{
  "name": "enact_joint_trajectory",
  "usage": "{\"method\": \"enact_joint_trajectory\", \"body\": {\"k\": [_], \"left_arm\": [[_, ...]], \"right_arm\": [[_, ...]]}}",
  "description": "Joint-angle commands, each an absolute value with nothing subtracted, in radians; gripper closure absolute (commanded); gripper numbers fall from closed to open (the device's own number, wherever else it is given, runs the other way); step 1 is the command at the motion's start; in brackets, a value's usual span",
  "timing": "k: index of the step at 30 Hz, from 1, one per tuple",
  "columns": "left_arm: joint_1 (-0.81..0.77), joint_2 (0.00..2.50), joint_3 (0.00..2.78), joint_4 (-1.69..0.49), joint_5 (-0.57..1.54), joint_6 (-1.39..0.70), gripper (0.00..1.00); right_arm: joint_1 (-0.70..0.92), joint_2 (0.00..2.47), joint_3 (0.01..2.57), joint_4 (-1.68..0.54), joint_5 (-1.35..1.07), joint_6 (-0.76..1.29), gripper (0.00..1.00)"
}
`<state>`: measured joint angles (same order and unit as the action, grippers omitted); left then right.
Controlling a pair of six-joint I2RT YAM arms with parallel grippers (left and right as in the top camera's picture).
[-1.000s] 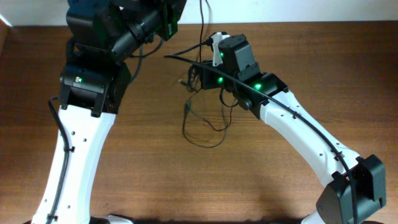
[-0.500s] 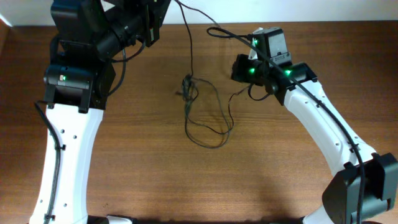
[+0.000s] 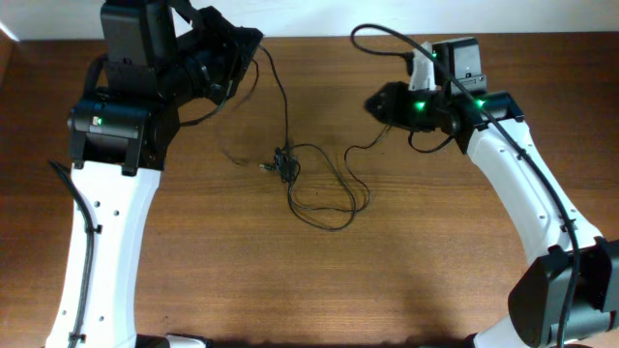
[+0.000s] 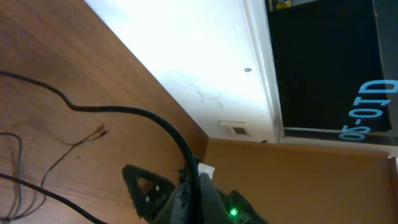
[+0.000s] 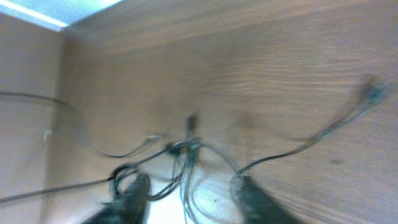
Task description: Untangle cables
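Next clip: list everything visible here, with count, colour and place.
cables: several thin strands, black, knotted mid-table, loop lying nearer the robot's base
table: one, brown wood, under everything
wall: one, white, beyond the far edge
left arm, right arm: two, white with black joints, either side
left hand: one, black, far left, shut on a cable strand
right hand: one, black, far right, open, empty

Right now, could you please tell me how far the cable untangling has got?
Done: little; the cables meet in a knot. In hand: the left gripper is shut on one cord; the right gripper is open. Left: separating the knot.
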<state>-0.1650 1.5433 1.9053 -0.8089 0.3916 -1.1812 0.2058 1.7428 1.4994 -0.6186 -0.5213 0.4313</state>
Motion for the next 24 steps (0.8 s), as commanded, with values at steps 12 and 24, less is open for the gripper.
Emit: {"method": "enact_joint_trajectory", "body": {"k": [12, 24], "left_arm": [[-0.16, 1.591, 1.919, -1.041, -0.323, -0.865, 0.85], [-0.16, 1.699, 1.919, -1.262, -0.451, -0.745, 0.01]], "right_arm": [[0.216, 1.74, 1.495, -0.717, -0.581, 0.343, 0.13], [0.216, 1.741, 1.495, -0.734, -0.567, 0.344, 0.07]]}}
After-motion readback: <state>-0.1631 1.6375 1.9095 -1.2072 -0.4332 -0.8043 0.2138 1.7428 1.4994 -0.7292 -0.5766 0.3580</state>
